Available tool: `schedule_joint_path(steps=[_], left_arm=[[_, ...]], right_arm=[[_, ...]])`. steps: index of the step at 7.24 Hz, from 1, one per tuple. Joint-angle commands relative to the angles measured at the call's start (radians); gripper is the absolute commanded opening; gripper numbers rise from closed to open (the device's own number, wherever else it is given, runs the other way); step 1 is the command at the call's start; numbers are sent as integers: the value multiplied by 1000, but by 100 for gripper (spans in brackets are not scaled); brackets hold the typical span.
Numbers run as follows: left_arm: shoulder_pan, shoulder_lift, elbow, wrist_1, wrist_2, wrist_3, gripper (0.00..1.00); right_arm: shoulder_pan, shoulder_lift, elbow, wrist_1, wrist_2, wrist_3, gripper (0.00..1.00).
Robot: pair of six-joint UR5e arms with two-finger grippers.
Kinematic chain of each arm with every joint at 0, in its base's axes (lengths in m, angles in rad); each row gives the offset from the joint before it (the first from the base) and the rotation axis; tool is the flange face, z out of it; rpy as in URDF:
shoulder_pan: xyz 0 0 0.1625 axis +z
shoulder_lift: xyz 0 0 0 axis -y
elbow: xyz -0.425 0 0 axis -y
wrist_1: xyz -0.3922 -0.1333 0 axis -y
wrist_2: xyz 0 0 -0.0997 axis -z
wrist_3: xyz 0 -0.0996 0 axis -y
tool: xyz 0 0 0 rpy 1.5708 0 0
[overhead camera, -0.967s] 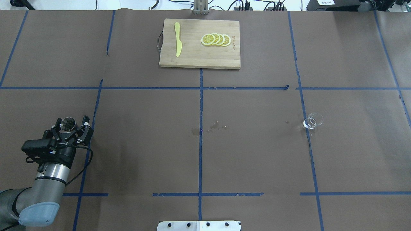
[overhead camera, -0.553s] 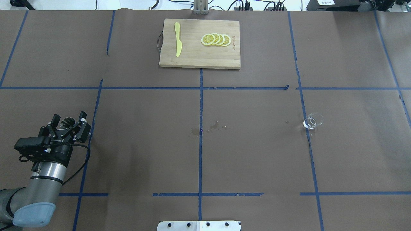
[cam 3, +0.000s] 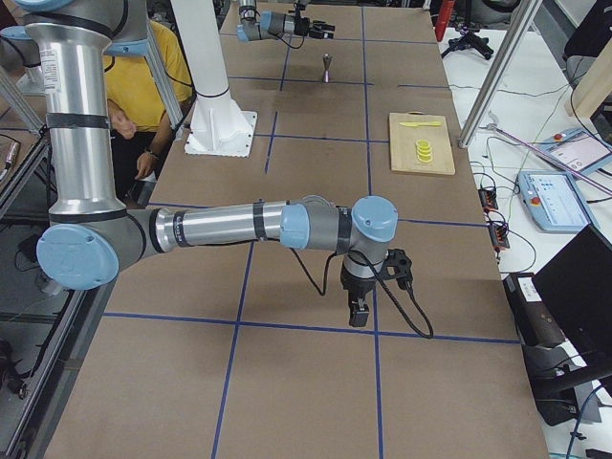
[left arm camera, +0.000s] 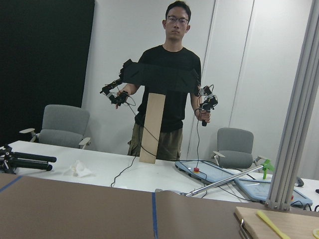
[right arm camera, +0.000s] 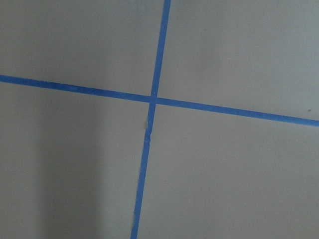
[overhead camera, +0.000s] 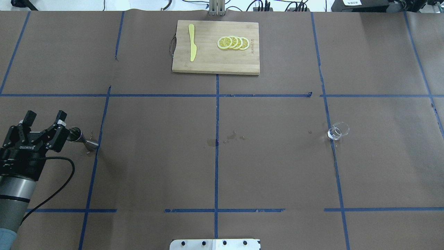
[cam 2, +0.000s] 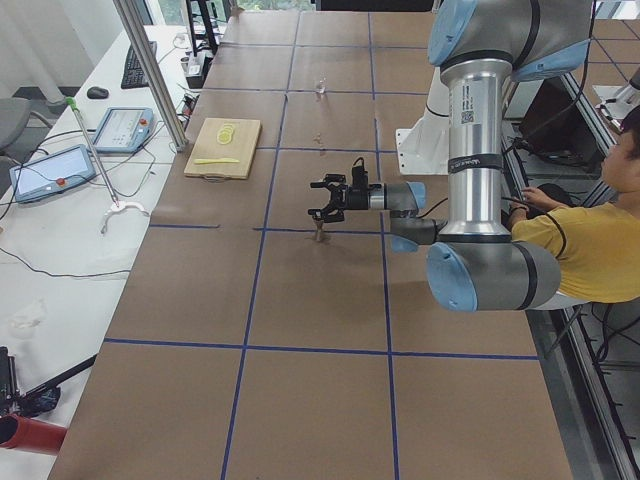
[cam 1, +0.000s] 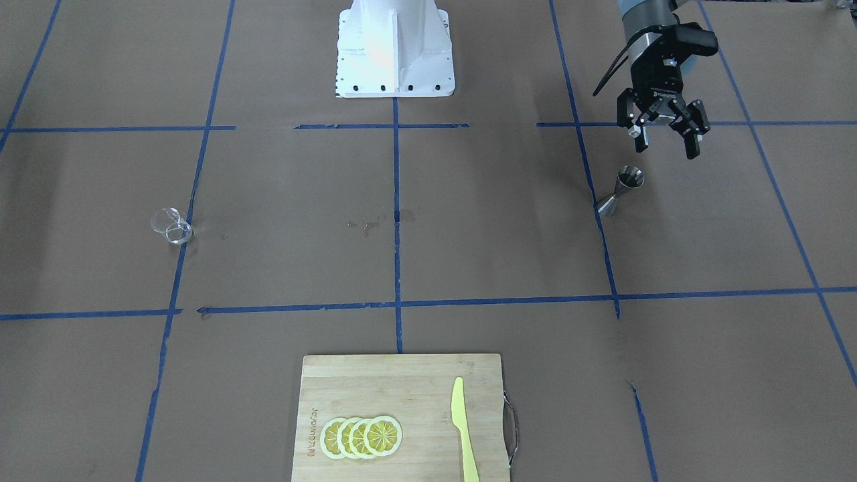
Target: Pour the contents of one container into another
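The steel hourglass jigger [overhead camera: 81,138] [cam 1: 621,191] stands on the brown table at the robot's left, beside a blue tape line. My left gripper [overhead camera: 45,117] [cam 1: 666,144] hangs open and empty above the jigger, clear of it. The clear glass cup [overhead camera: 338,131] [cam 1: 171,224] sits far off on the right half, on a tape line. Only the exterior right view shows my right gripper [cam 3: 359,311], pointing down over the table's right end; I cannot tell whether it is open. The right wrist view holds only crossed tape.
A wooden cutting board [overhead camera: 208,62] with lemon slices [overhead camera: 233,43] and a yellow knife [overhead camera: 192,42] lies at the far middle edge. Small wet spots [overhead camera: 232,136] mark the table's centre. The white robot base [cam 1: 394,47] stands at the near edge. An operator [cam 2: 580,230] sits behind the robot.
The left gripper, open around the jigger a second ago, has risen straight up. The jigger now stands free. The glass cup has not moved.
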Motion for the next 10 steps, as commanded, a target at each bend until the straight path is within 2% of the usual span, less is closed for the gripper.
schedule_joint_path(steps=[1,2,5,6,7,8,9,10], left_arm=[[-32,5,-27,-118,-146,177,100],[-87,8,-25,-106,-244,181,100],[-97,-15,-28,-48,-255,183,100],[-100,-30,-39,45,-258,197,100],[-100,-52,-73,78,-259,276,100],[-115,-87,-79,139,-299,311,100],[-159,-133,-129,293,-355,321,99],[-196,-167,-158,380,-424,321,99]], right_arm=[[0,0,-1,0,0,0,100],[0,2,-3,0,0,-1,100],[0,0,2,0,0,-1,100],[0,-3,5,0,0,-1,100],[0,-4,3,0,0,-1,100],[0,-6,2,0,0,-1,100],[0,-7,2,0,0,-1,100],[2,-10,0,0,0,0,100]])
